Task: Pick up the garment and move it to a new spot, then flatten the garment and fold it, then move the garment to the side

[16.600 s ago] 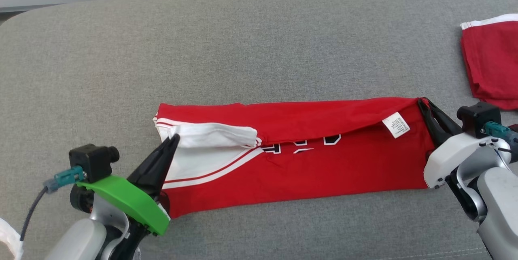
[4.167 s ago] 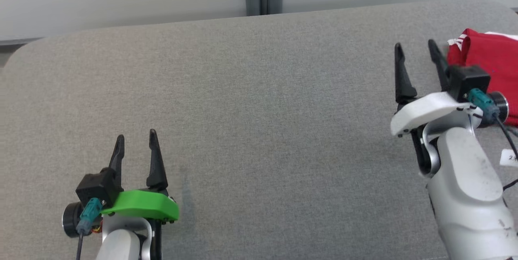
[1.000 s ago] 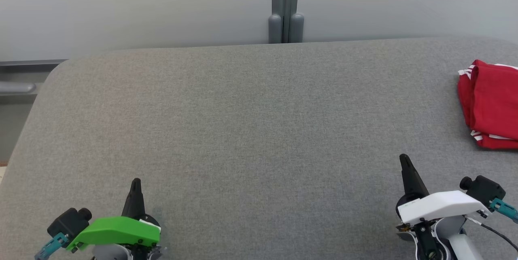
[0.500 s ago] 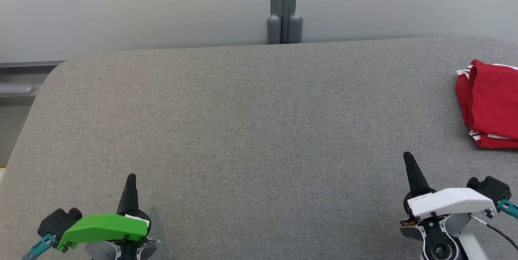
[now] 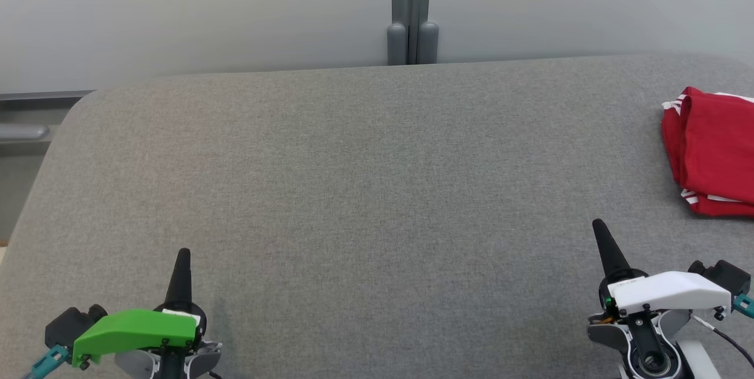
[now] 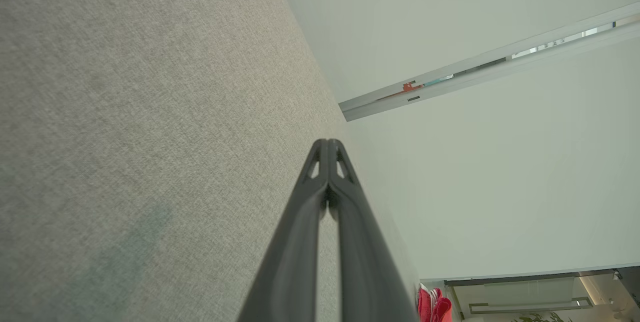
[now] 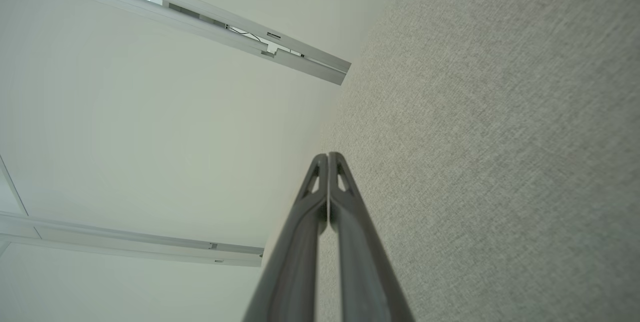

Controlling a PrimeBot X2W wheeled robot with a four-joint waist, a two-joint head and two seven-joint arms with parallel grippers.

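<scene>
Head view: my left gripper [image 5: 181, 261] and right gripper [image 5: 602, 237] are both pinched shut, holding nothing. The folded shirt [image 5: 713, 155] sits far right on the table [image 5: 377, 190]. I'd rest both arms low, away from it.

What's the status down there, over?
Left tool shut, empty. Right tool shut, empty. Red garment folded, right edge of grey table. Nothing in the way.

readable text: none is showing in any view
red folded garment [image 5: 710, 152]: is lying with plain cloth and white trim stripes facing up, carrying no legible lettering
</scene>
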